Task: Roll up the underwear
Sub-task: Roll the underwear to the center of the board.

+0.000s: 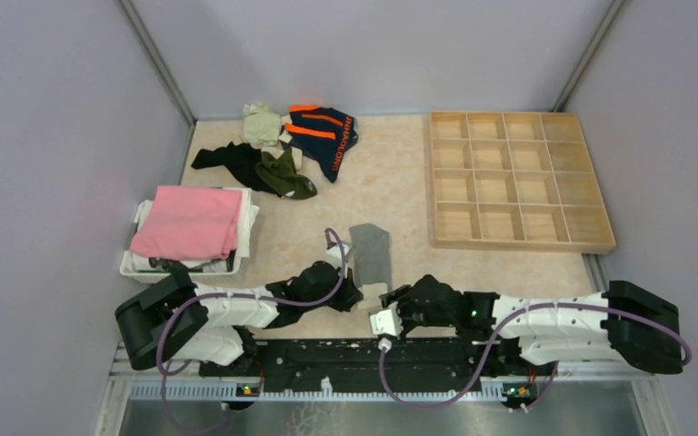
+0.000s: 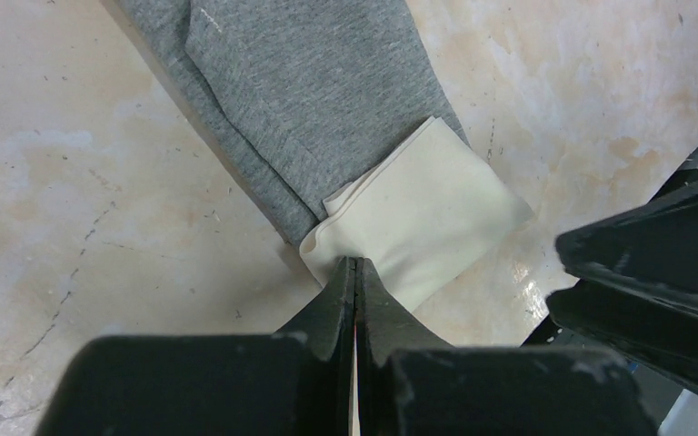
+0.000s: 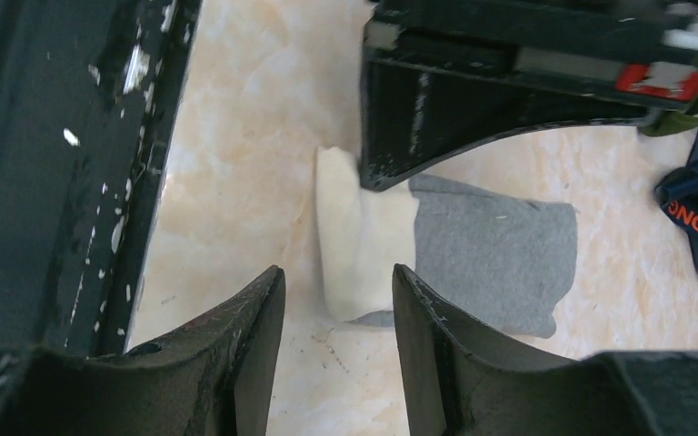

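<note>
A grey underwear (image 1: 370, 252) lies folded into a narrow strip on the table, its cream waistband (image 2: 427, 218) at the near end. My left gripper (image 2: 356, 262) is shut, its tips resting on the waistband's left edge; I cannot tell whether any cloth is pinched. My right gripper (image 3: 338, 272) is open just short of the waistband (image 3: 359, 245), low over the table, with nothing between its fingers. The grey cloth (image 3: 491, 254) stretches away beyond it. More underwear (image 1: 282, 154), navy with orange stripes, black and olive, is heaped at the back.
A wooden compartment tray (image 1: 518, 182) lies at the back right. A white basket (image 1: 136, 263) holding folded pink cloth (image 1: 191, 222) stands at the left. The black base rail (image 3: 54, 136) runs along the near edge. The two arms are close together.
</note>
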Robot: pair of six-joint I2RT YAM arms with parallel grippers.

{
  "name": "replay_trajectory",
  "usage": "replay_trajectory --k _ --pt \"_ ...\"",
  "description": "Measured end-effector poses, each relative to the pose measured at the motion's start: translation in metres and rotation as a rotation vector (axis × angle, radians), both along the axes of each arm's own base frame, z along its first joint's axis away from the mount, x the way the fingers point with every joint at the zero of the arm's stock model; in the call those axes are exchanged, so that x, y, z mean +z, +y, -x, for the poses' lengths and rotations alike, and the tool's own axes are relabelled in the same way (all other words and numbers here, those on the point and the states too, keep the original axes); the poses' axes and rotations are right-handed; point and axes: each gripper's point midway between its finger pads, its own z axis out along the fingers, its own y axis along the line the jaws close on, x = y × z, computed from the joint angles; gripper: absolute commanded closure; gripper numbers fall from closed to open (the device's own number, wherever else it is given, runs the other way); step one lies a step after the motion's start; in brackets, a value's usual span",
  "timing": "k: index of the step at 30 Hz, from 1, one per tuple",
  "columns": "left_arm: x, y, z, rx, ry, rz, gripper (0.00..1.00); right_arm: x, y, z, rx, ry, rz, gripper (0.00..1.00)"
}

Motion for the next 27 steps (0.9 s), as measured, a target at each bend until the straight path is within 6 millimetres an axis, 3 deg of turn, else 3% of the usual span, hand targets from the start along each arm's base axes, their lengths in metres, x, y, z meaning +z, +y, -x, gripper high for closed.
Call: replay_trajectory --k 13,27 --pt "0.000 0.000 0.000 -0.013 -0.006 -0.007 1.00 -0.040 -0.006 -0.013 0.082 -0.170 0.182 0.52" --pt "0.000 0.000 0.001 -0.016 -0.005 -0.007 1.00 -0.039 0.012 -0.028 0.028 -0.302 0.205 0.56"
